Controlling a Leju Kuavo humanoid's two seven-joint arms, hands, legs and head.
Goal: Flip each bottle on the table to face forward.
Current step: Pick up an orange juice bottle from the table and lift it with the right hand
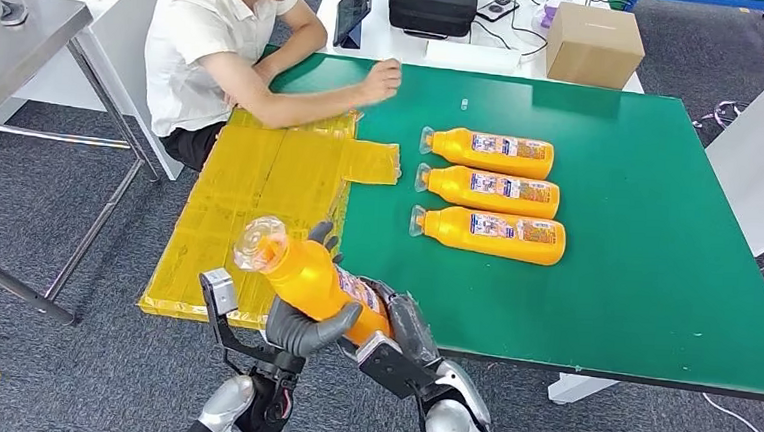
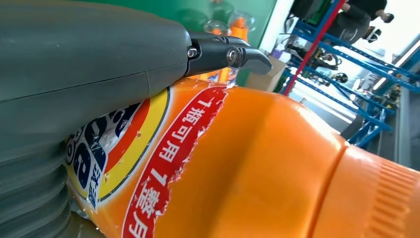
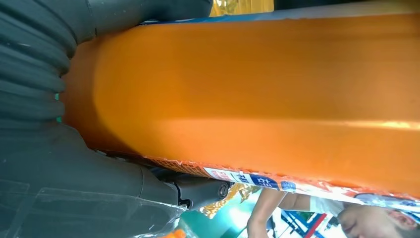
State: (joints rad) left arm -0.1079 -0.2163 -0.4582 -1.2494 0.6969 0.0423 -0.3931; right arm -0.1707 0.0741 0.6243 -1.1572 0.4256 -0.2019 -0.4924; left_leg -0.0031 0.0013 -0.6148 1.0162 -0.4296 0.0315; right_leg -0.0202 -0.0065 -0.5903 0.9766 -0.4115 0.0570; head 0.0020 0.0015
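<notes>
Held bottle: an orange bottle (image 1: 316,280) with a clear cap is lifted off the table at the near left edge, tilted, cap pointing up and to the left; its label shows in the left wrist view (image 2: 148,163).
Left hand: the left hand (image 1: 303,329) grasps the bottle from below, its thumb wrapped round the body, dark fingers (image 2: 225,54) lying over the label.
Right hand: the right hand (image 1: 399,329) clasps the base end of the same bottle (image 3: 247,94) from the right side.
Row on table: three more orange bottles lie on their sides on the green table (image 1: 654,293), parallel, caps to the left, labels up — far bottle (image 1: 490,152), middle bottle (image 1: 492,190), near bottle (image 1: 491,234), each just beside the next.
Yellow sheet: a yellow sheet (image 1: 248,208) covers the table's left part and overhangs its edge.
Person: a person (image 1: 217,56) sits at the far left, a fist resting on the table.
Beyond: a cardboard box (image 1: 594,44) and a black case (image 1: 432,4) stand on a white table farther off.
</notes>
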